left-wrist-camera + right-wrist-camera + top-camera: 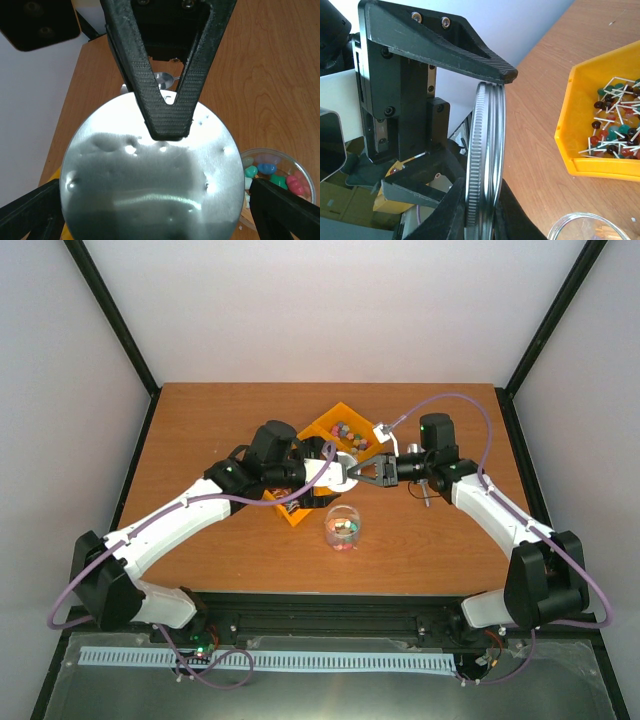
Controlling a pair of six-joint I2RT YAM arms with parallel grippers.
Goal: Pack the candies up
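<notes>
Metal lid (487,150) stood on edge, pinched tight in my right gripper (482,216); left gripper (155,189) gaped wide astride its rim; candies (267,169) sat in the open jar (280,151) just below, right of that hand

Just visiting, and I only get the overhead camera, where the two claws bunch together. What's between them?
Observer: A round metal lid; the left wrist camera faces its flat side.
Visitor: Who's holding it?
Observer: The right claw pinches its rim, fingers nearly closed.
Visitor: And the other one?
Observer: The left claw is spread wide, a finger on either side of the lid.
</notes>
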